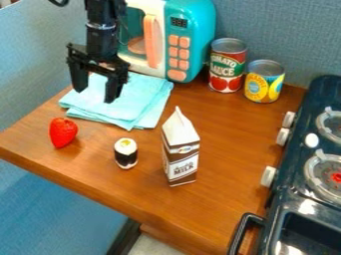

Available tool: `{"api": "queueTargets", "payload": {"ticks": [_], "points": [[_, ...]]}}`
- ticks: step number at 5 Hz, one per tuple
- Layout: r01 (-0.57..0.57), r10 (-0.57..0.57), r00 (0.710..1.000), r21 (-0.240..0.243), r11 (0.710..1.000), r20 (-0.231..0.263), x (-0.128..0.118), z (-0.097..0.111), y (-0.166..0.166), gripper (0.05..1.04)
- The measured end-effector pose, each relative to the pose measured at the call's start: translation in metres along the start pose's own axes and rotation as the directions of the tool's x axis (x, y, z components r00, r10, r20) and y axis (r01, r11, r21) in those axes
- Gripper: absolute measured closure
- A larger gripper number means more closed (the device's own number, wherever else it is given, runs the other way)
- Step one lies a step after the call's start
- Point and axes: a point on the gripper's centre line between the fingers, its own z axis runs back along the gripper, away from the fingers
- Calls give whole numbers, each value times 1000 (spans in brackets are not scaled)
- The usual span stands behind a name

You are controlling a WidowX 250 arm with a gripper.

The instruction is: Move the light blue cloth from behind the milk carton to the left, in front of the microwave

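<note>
Over the left part of the cloth (148, 94), as seen from the camera, the claw (95, 95) hung open, its two fingers well apart and pointing down, with nothing held between them. Arm (102, 32) directly above it, upright. Cloth, pale blue and folded in uneven layers, lay flat on the table (230, 199) below the claw and out to its right; it was the nearest thing. Contact could not be confirmed: the gap between fingertips and fabric was hard to judge from this angle. Strawberry (63, 132) sat nearer the camera and slightly left of the claw, apart from the cloth. Sushi (126, 153) stood nearer the camera and a little to the claw's right; carton (180, 157) upright beyond that, further right. Microwave (193, 27) behind the claw and to its right, close to the cloth's back edge. Red can (228, 67) and yellow can (264, 83) stood side by side well to the right; stove (293, 199) farthest right. Step, as judged: a free, ungripped stage, no object lifted. Any grasp of the cloth from this pose would have called for a straight descent and a pinch on a raised fold; flat layers seemed liable to slip or separate.
</note>
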Motion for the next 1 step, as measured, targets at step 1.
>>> {"api": "queueTargets", "payload": {"ticks": [1], "points": [[73, -73, 997, -29, 997, -7, -29, 5, -9, 83]]}}
